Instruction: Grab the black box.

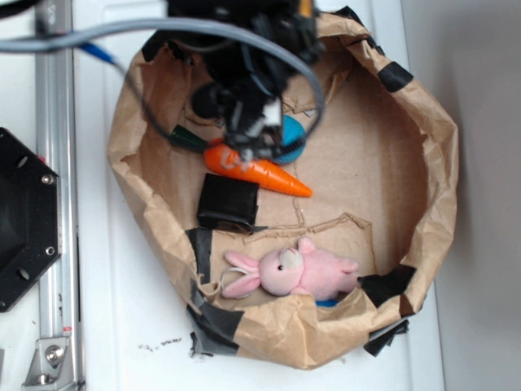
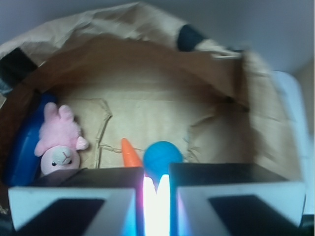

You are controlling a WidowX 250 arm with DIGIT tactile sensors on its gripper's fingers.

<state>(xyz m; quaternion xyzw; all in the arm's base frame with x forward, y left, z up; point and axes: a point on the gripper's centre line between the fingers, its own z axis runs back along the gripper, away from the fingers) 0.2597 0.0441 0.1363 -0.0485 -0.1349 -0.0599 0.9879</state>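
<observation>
Black box location: the black box (image 1: 229,201) lies on the floor of the brown paper enclosure (image 1: 423,122), just below the thick end of the toy carrot (image 1: 259,171) and above the pink plush rabbit (image 1: 293,271). It is not visible in the wrist view.

Gripper location: the gripper (image 1: 254,140) hangs over the carrot's leafy end, near the blue ball (image 1: 291,134), up and to the right of the box in the exterior view.

Jaw state: the wrist view shows the two fingers almost together, with only a thin bright slit between them; nothing is held. The view is blurred, so full contact cannot be confirmed.

Risk 1: descent from this position probably lands on the carrot or ball, not the box. Cause: the gripper is offset from the box.

Risk 2: jaws this narrow cannot straddle the box and would press on its top face. Cause: no opening before descent.

Risk 3: the carrot sits just beside the box, and one finger could catch it or push the box aside.

Arm pose: the arm enters from the top edge, wrist pointing down into the enclosure, cables (image 1: 122,32) looping over its rim.
</observation>
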